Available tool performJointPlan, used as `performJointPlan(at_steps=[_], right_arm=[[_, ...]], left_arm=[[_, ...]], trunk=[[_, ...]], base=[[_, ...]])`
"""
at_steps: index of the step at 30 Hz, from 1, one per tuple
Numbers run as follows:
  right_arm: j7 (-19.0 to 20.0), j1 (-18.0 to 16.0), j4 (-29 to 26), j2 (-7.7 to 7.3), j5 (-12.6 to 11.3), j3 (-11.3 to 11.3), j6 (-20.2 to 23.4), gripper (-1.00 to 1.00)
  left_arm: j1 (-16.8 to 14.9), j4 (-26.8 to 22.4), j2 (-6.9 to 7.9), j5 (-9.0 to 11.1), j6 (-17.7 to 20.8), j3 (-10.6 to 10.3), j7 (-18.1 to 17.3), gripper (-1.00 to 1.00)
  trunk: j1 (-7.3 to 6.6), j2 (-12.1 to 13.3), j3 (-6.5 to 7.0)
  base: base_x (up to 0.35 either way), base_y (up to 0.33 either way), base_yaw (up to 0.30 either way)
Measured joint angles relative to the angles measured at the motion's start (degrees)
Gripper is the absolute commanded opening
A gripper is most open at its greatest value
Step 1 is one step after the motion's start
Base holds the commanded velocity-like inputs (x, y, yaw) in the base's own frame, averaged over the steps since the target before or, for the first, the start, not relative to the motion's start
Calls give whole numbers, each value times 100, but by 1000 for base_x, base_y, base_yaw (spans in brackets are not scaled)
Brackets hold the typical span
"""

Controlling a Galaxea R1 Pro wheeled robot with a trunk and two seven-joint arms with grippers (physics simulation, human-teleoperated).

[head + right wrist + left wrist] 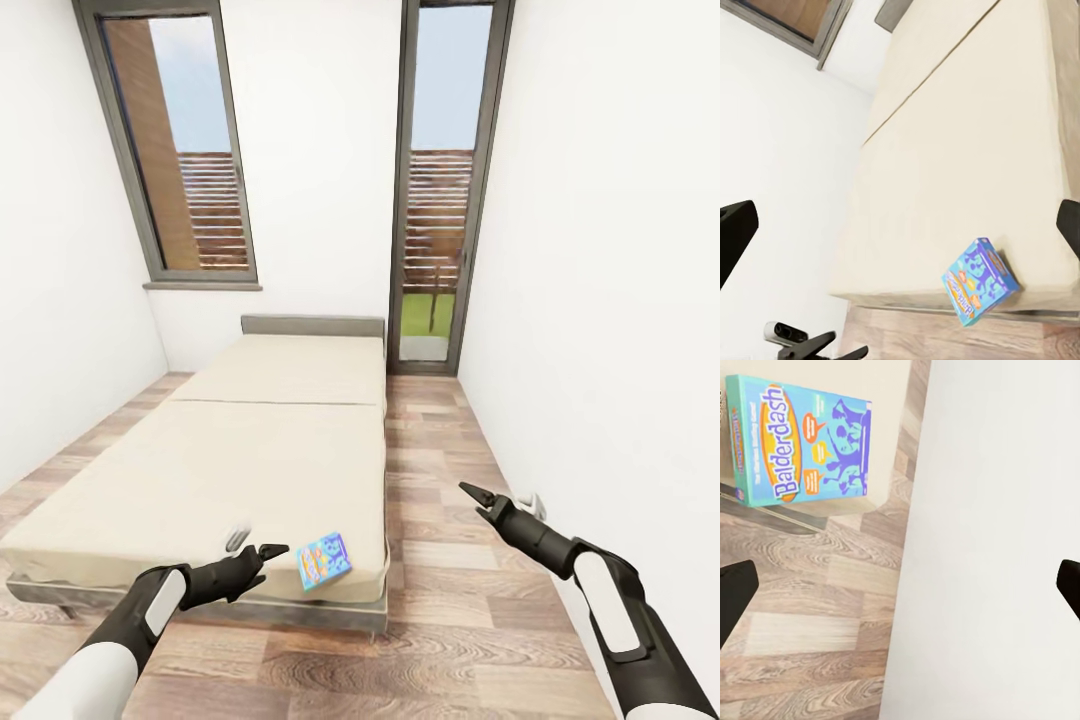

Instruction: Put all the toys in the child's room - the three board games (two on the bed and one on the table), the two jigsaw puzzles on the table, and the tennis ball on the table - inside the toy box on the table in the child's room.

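Bed point(250, 450) with a plain cream mattress was seen from its foot end, stretching away toward a white wall with two tall windows point(175, 140). One board game point(324, 560), the light-blue box with cartoon figures and the word "Balderdash", was lying flat on the mattress at the near right corner, close to the foot edge. In the left wrist view the same box point(802, 442) was seen at the corner of the mattress, with the wood floor point(810, 607) beside it.

The left gripper point(262, 553) was held just beside the game, on its left, above the foot edge of the bed, and no contact with the box could be made out. Its two dark fingertips were seen far apart at the two sides of the left wrist view, so the jaws were spread and nothing was held between them.

The right gripper point(480, 500) was held over the floor, well apart from the bed on its right side. Its fingertips were also seen wide apart in the right wrist view, with nothing between them. In that view the game point(980, 290) was seen at the bed corner, and the left gripper point(825, 346) was seen near it.
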Motion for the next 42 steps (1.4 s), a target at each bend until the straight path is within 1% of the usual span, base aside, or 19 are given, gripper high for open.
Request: performJointPlan(at_steps=[3,4,6,7,12,19,30,34,36,40,42], right_arm=[[313,0,-2,-11,2,1,7,100],[596,0,-16,-15,0,4,14,100],[928,-2,-49,-13,6,1,16,100],[1238,-5,-101,-10,8,-4,18,100],[1866,-8,-210,-10,25,-28,-6,100],[2038,-4,-228,-6,32,-40,-28,100],[2109,-4,-198,-8,23,-58,-43,100],[2187,-2,-185,-12,19,-133,-42,100],[2247,-1,-182,-7,16,-224,-38,100],[2335,-1,-165,-4,16,-337,-29,100],[2358,-1,-160,-7,15,-361,-27,100]], left_arm=[[2,0,0,0,0,0,-2,100],[1,0,0,0,0,1,-2,100],[3,0,0,0,0,1,-2,100],[1,0,0,0,0,1,-3,100],[2,0,-4,-1,-4,1,-3,100],[2,0,-2,0,0,1,-3,100],[3,0,-7,-1,0,1,-3,100],[3,0,-14,-6,-4,1,-3,100],[1,0,-21,-8,-8,-2,0,100],[3,0,-44,-15,-23,-6,4,100],[3,0,-54,-17,-31,-6,4,100]], trunk=[[66,-120,-54],[88,-161,-72],[132,-241,-108],[154,-281,-126],[264,-481,-216],[418,-762,-341],[659,-1204,-539],[747,-1364,-611],[791,-1444,-647],[879,-1605,-718],[923,-1685,-754]], base=[[0,0,0],[0,0,0],[0,0,0],[0,0,0],[0,0,0],[0,0,0],[0,0,0],[0,0,0],[0,0,0],[0,0,0],[0,0,0]])
